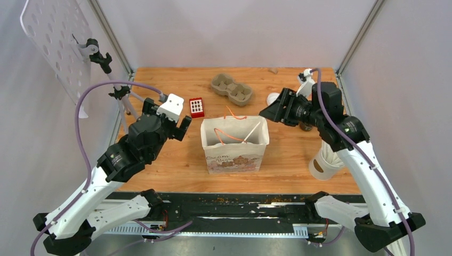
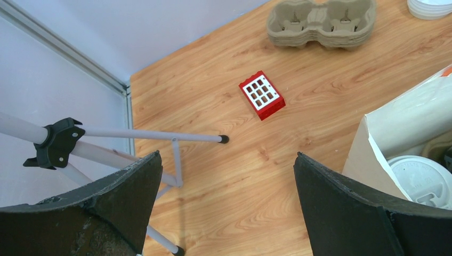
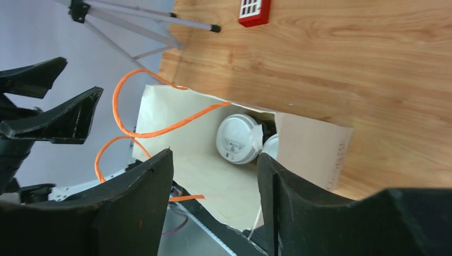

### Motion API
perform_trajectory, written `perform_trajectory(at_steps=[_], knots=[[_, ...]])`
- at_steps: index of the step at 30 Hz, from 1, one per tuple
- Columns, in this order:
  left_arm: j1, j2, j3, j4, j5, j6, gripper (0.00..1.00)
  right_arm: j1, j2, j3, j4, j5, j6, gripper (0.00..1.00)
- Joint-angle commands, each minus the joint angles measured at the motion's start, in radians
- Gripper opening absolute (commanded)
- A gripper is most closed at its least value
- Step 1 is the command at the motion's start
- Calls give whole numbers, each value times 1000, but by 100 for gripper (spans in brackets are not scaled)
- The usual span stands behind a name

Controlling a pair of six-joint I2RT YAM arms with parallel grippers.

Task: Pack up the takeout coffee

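Observation:
A paper bag (image 1: 234, 152) with orange handles stands open at the table's middle. In the right wrist view two takeout coffee cups lie inside it, one white lid (image 3: 238, 138) fully shown and another (image 3: 271, 146) half hidden by the bag's wall (image 3: 314, 152). One lid (image 2: 421, 176) also shows in the left wrist view, inside the bag (image 2: 405, 120). My right gripper (image 3: 216, 154) hangs open above the bag's right rim, nothing between its fingers (image 1: 269, 112). My left gripper (image 2: 228, 154) is wide open over bare wood, left of the bag (image 1: 184, 127).
A pulp cup tray (image 1: 231, 89) sits behind the bag, with a red block (image 1: 196, 107) to its left. Loose white lids (image 1: 273, 98) lie at the back right. A white holder of sticks (image 1: 325, 162) stands at the right. Tripod legs (image 2: 160, 136) cross the left edge.

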Motion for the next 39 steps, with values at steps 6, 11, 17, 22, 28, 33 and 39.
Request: perform_trajectory(at_steps=[6,11,17,22,28,33,39], knots=[[2,-14,-18,54,5,-4,100,0,-9,260,-435,456,-100,61],[2,-21,-27,51,3,-6,100,-2,35,294,-699,682,48,62],[2,-34,-42,51,-4,-8,100,-30,46,279,-872,854,199,63],[2,-42,-51,55,-16,3,100,-130,-5,220,-872,871,242,63],[3,-47,-54,56,-19,5,100,-213,36,190,-839,931,77,52],[2,-47,-56,56,-22,8,100,-244,73,182,-794,981,-10,32],[2,-44,-56,61,-24,12,100,-292,74,116,-704,966,-85,29]])
